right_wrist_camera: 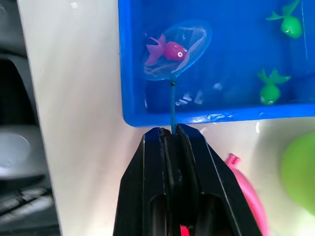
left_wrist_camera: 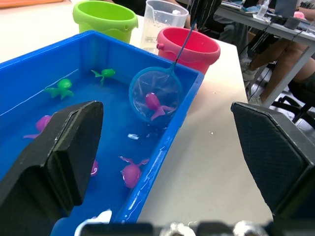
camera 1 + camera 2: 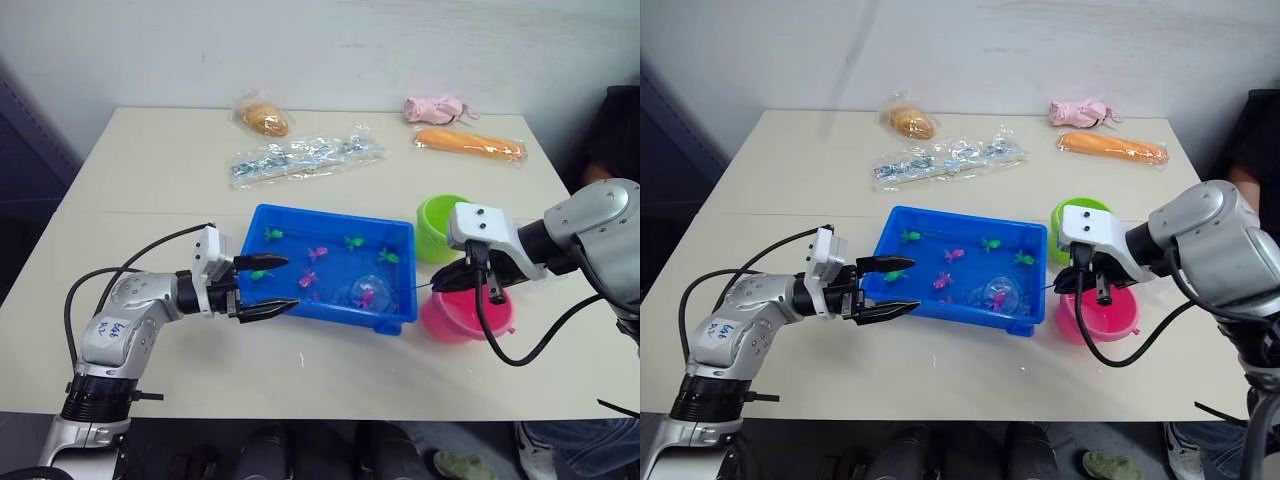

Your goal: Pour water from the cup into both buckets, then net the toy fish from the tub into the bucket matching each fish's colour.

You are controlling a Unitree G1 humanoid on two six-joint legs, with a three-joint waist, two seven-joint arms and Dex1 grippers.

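Note:
The blue tub (image 3: 330, 214) lies mid-table with water and several pink and green toy fish (image 3: 317, 253) in it. My right gripper (image 3: 452, 281) is shut on the thin handle of the net (image 1: 177, 49). The net's hoop sits in the tub's front right corner with a pink fish (image 1: 170, 50) inside. The green bucket (image 3: 438, 226) and the pink bucket (image 3: 455, 318) stand right of the tub, with the clear cup (image 2: 165, 22) between them. My left gripper (image 3: 290, 283) is open, its fingers astride the tub's front left corner.
Along the table's far side lie a bagged bun (image 3: 263, 117), a long clear bag of blue-and-white things, a bagged orange item (image 3: 470, 144) and a pink bundle (image 3: 436, 108). A person (image 3: 610, 130) sits at the right edge.

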